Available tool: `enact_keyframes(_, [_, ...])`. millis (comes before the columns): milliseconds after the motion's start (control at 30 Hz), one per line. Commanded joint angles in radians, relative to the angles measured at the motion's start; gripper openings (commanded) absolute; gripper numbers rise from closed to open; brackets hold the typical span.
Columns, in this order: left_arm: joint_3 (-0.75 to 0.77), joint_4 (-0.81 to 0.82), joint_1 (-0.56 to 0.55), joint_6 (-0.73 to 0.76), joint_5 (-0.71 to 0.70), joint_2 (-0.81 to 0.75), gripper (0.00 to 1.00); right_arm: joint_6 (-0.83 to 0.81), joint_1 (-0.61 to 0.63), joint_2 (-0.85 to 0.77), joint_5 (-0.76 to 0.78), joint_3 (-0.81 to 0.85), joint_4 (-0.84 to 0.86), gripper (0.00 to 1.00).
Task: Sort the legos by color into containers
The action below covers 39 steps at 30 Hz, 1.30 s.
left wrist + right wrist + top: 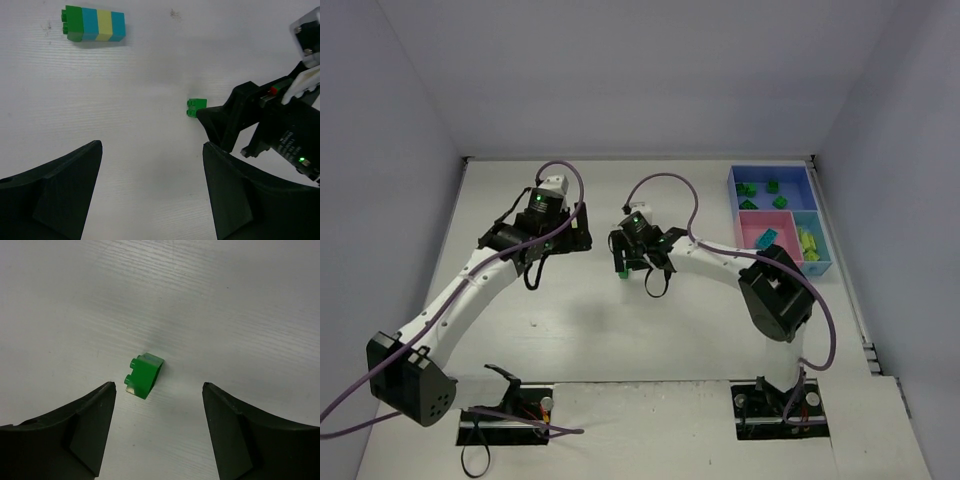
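Between right fingers (75,435), brick (143,375) studs sideways

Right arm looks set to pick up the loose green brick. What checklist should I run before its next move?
1. Right jaws open: ok.
2. Green brick lies within the right jaws' span: ok.
3. Right jaws low enough to close on the brick: cannot tell.
4. Left jaws open and holding nothing: ok.
5. Four-brick stack well apart from the brick: ok.
6. Blue tray holds only green bricks, with room left: ok.
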Motion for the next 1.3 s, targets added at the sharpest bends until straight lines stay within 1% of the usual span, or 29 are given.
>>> enact_keyframes(0, [-0.006, -0.001, 0.005, -0.003, -0.028, -0.056, 0.75, 0.081, 0.040, 0.015, 0.123, 0.086, 0.032, 0.66])
enact_keyframes(33, [-0.009, -0.001, 0.005, -0.005, -0.029, -0.057, 0.75, 0.083, 0.050, 0.026, 0.135, 0.091, 0.034, 0.61])
enact_keyframes(100, [-0.014, -0.007, 0.005, -0.005, -0.029, -0.059, 0.75, 0.088, 0.065, 0.058, 0.148, 0.104, 0.032, 0.59])
enact_keyframes(200, [-0.022, -0.009, 0.005, -0.006, -0.028, -0.060, 0.75, 0.103, 0.070, 0.095, 0.157, 0.109, 0.032, 0.54])
enact_keyframes(267, [-0.028, -0.007, 0.005, -0.006, -0.028, -0.065, 0.75, 0.103, 0.071, 0.115, 0.162, 0.112, 0.032, 0.52])
enact_keyframes(300, [-0.028, -0.007, 0.007, -0.005, -0.028, -0.066, 0.75, 0.098, 0.070, 0.121, 0.166, 0.117, 0.034, 0.47])
enact_keyframes(333, [-0.029, -0.007, 0.005, -0.003, -0.028, -0.065, 0.75, 0.098, 0.070, 0.130, 0.166, 0.120, 0.034, 0.46])
enact_keyframes(367, [-0.029, -0.006, 0.005, -0.003, -0.029, -0.065, 0.75, 0.098, 0.070, 0.133, 0.169, 0.123, 0.034, 0.46])
enact_keyframes(400, [-0.029, -0.006, 0.005, 0.000, -0.029, -0.063, 0.75, 0.089, 0.068, 0.135, 0.171, 0.124, 0.034, 0.40])
enact_keyframes(433, [-0.029, -0.006, 0.005, 0.000, -0.031, -0.060, 0.75, 0.089, 0.066, 0.138, 0.172, 0.127, 0.034, 0.37])
enact_keyframes(567, [-0.028, -0.002, 0.005, 0.000, -0.026, -0.049, 0.75, 0.074, 0.053, 0.136, 0.166, 0.132, 0.034, 0.17])
enact_keyframes(600, [-0.028, 0.001, 0.007, 0.000, -0.026, -0.049, 0.75, 0.069, 0.042, 0.120, 0.171, 0.132, 0.032, 0.04])
enact_keyframes(633, [-0.028, -0.001, 0.007, 0.000, -0.026, -0.046, 0.75, 0.054, 0.033, 0.106, 0.186, 0.124, 0.034, 0.00])
enact_keyframes(700, [-0.025, 0.001, 0.007, 0.007, -0.036, -0.045, 0.75, 0.025, 0.002, 0.048, 0.191, 0.117, 0.032, 0.00])
enact_keyframes(800, [-0.023, 0.004, 0.007, 0.017, -0.046, -0.033, 0.75, -0.070, -0.103, -0.046, 0.202, 0.097, 0.042, 0.00])
enact_keyframes(833, [-0.023, 0.004, 0.007, 0.018, -0.048, -0.028, 0.75, -0.133, -0.171, -0.068, 0.208, 0.094, 0.043, 0.00])
enact_keyframes(867, [-0.022, 0.005, 0.010, 0.018, -0.048, -0.025, 0.75, -0.164, -0.209, -0.087, 0.218, 0.092, 0.046, 0.00])
enact_keyframes(933, [-0.015, 0.010, 0.017, 0.018, -0.043, -0.005, 0.75, -0.216, -0.298, -0.129, 0.188, 0.101, 0.052, 0.00])
enact_keyframes(967, [-0.012, 0.011, 0.019, 0.018, -0.043, 0.003, 0.75, -0.247, -0.393, -0.137, 0.153, 0.113, 0.054, 0.00])
enact_keyframes(1000, [-0.005, 0.014, 0.023, 0.020, -0.043, 0.015, 0.75, -0.261, -0.438, -0.146, 0.124, 0.123, 0.057, 0.00])
enact_keyframes(1033, [-0.002, 0.020, 0.027, 0.018, -0.043, 0.023, 0.75, -0.273, -0.484, -0.146, 0.096, 0.132, 0.060, 0.01])
enact_keyframes(1067, [0.003, 0.024, 0.030, 0.021, -0.040, 0.029, 0.75, -0.294, -0.563, -0.138, 0.044, 0.159, 0.060, 0.03])
enact_keyframes(1133, [0.020, 0.034, 0.042, 0.030, -0.033, 0.056, 0.75, -0.314, -0.628, -0.099, -0.005, 0.193, 0.060, 0.06])
enact_keyframes(1167, [0.027, 0.036, 0.050, 0.044, -0.022, 0.066, 0.75, -0.322, -0.682, -0.063, -0.025, 0.212, 0.060, 0.10])
enact_keyframes(1200, [0.038, 0.053, 0.060, 0.056, -0.005, 0.085, 0.75, -0.319, -0.706, -0.045, -0.070, 0.244, 0.058, 0.14])
enact_keyframes(1267, [0.049, 0.076, 0.068, 0.119, 0.055, 0.104, 0.75, -0.295, -0.766, 0.004, -0.122, 0.270, 0.063, 0.15])
